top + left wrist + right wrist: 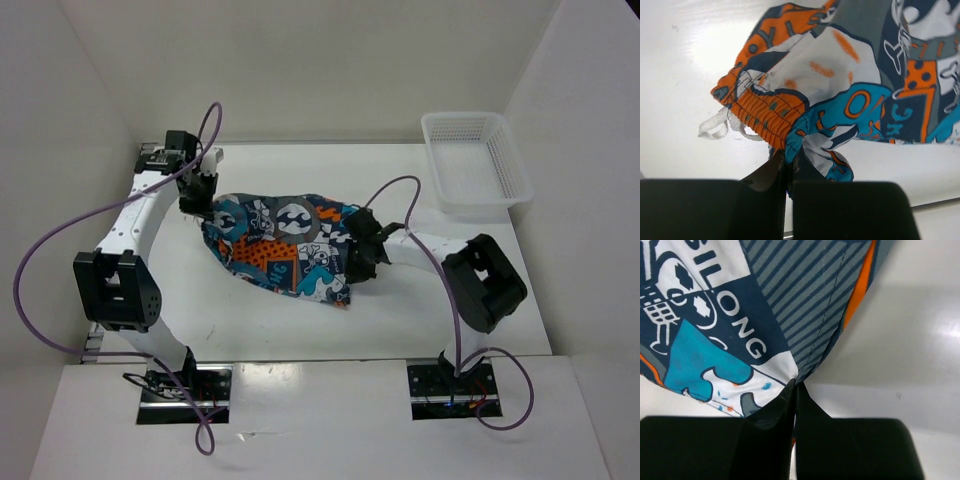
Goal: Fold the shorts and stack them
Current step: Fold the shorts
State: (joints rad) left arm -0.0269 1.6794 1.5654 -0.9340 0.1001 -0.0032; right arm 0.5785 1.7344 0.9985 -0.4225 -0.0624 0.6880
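Jaws both clamped on shorts (285,245): L gripper (199,196) waistband, 9 o'clock; R gripper (357,252) edge, 3 o'clock | step: fold, prob | next: bring ends together w/o slack

White table (400,320), patchwork shorts (285,245) at its middle, mesh basket (520,170) far right

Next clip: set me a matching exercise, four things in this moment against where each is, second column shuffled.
1 left gripper; 2 right gripper; 3 shorts; 4 basket
a far right corner of table; b shut on fabric beside the orange waistband; c stretched between both grippers; d shut on fabric by the striped panel
Pairs: 1-b; 2-d; 3-c; 4-a
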